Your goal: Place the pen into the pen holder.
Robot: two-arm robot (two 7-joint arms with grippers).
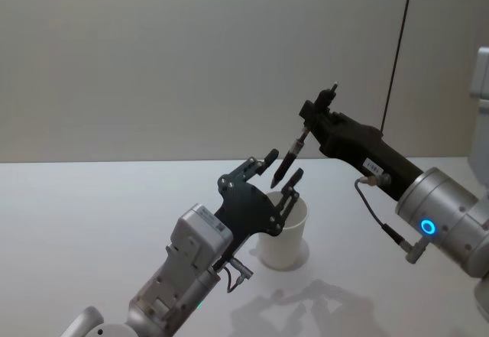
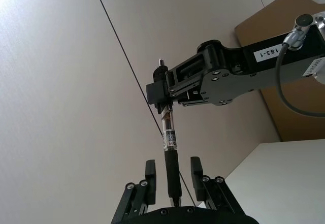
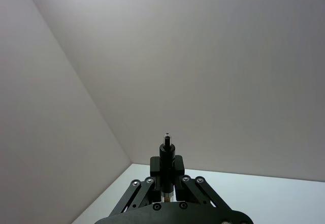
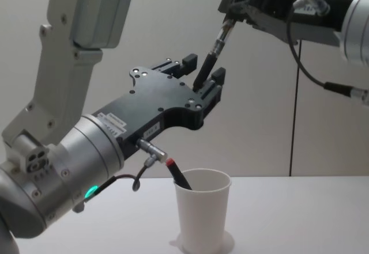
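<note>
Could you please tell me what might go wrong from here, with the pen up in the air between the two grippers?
1. The right gripper holds the pen only near its top end, so it may tilt or slip.
2. The open left gripper straddles the pen's tip; closing off-centre could knock it loose.
3. The pen holder, a light cup already holding a red-tipped pen, could tip over if bumped.

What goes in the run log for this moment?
right gripper: shut on pen | left gripper: open around pen tip | cup: upright, holds another pen
</note>
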